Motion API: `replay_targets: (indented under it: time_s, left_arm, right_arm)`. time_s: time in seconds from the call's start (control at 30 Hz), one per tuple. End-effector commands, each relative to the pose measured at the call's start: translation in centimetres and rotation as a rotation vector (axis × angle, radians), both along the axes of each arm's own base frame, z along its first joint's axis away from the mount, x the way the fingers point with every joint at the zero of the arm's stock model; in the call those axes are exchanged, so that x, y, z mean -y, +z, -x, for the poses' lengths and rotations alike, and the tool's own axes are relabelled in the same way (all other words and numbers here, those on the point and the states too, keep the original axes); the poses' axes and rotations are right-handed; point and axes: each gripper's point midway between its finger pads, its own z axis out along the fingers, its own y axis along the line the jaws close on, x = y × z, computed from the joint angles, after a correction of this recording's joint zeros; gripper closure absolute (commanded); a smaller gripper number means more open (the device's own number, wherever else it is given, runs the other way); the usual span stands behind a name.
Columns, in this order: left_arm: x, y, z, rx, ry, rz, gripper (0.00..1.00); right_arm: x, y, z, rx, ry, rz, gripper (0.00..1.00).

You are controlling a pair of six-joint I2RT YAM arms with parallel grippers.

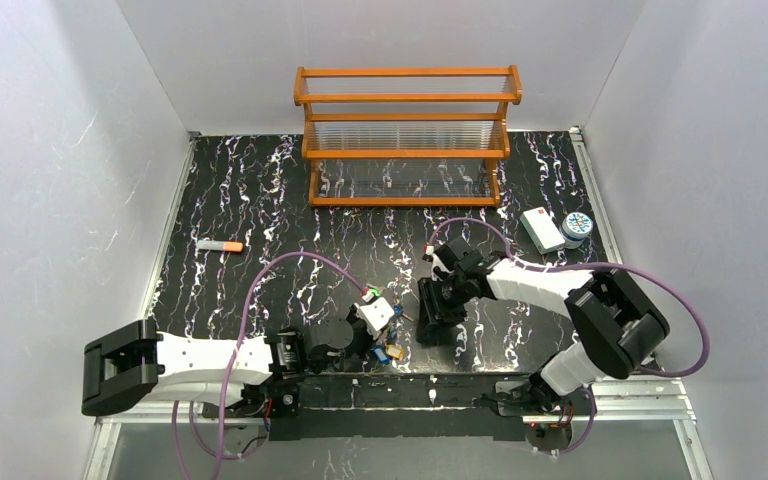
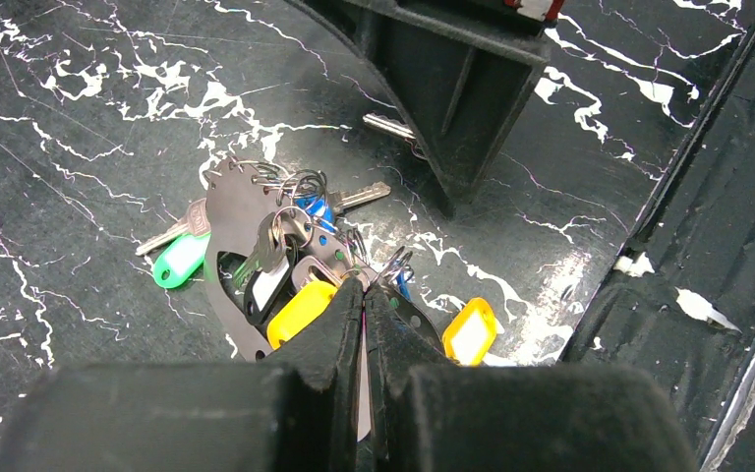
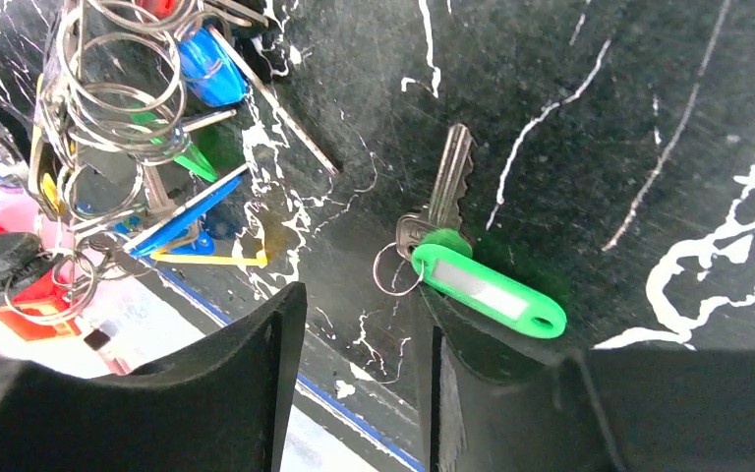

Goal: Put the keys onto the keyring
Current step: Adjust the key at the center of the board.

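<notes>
In the left wrist view, my left gripper [image 2: 365, 293] is shut at the near end of a bunch of keys [image 2: 285, 246] with green, yellow and blue tags. It pinches the keyring [image 2: 228, 211], a flat grey oval loop that passes under its tips. In the top view this bunch [image 1: 388, 345] lies close to the table's near edge, just ahead of the left gripper [image 1: 360, 335]. My right gripper [image 3: 364, 305] stands open over the table with nothing between its fingers. A single green-tagged key [image 3: 487, 290] lies flat just past its right fingertip. The bunch's wire rings [image 3: 118, 98] hang at the upper left.
A wooden rack [image 1: 407, 135] stands at the back of the table. A white box [image 1: 540, 228] and a round patterned tin [image 1: 578, 226] sit at the right. An orange-tipped grey stick [image 1: 220, 245] lies at the left. The right gripper's black body [image 2: 452, 79] is just beyond the bunch.
</notes>
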Motion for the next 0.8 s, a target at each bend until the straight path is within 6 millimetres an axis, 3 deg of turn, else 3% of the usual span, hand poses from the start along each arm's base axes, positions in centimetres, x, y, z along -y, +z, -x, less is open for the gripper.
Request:
replay_targets:
  time_s: [0.0, 0.17, 0.27, 0.37, 0.57, 0.77]
  left_arm:
    - [0.0, 1.0, -0.4, 0.009, 0.031, 0.034, 1.00]
    - [0.0, 1.1, -0.4, 0.006, 0.031, 0.039, 1.00]
    - [-0.2, 1.1, -0.4, 0.005, 0.034, 0.039, 1.00]
    - [-0.3, 1.1, -0.3, 0.002, 0.035, 0.041, 1.00]
    - [-0.6, 0.9, -0.4, 0.001, 0.043, 0.033, 1.00]
    - [-0.6, 0.7, -0.5, 0.002, 0.047, 0.023, 1.00]
  right_arm:
    - [-1.4, 0.2, -1.5, 0.016, -0.016, -0.025, 0.50]
    - [-1.9, 0.2, -4.6, 0.124, -0.081, -0.005, 0.59]
    - [-0.8, -0.1, -7.0, 0.178, -0.150, 0.039, 0.60]
    - [-0.8, 1.1, -8.4, 0.216, -0.154, -0.001, 0.60]
    - [-0.8, 3.6, -8.6, 0.291, -0.084, -0.045, 0.59]
    - [0.0, 3.5, -8.5, 0.293, -0.080, 0.004, 0.60]
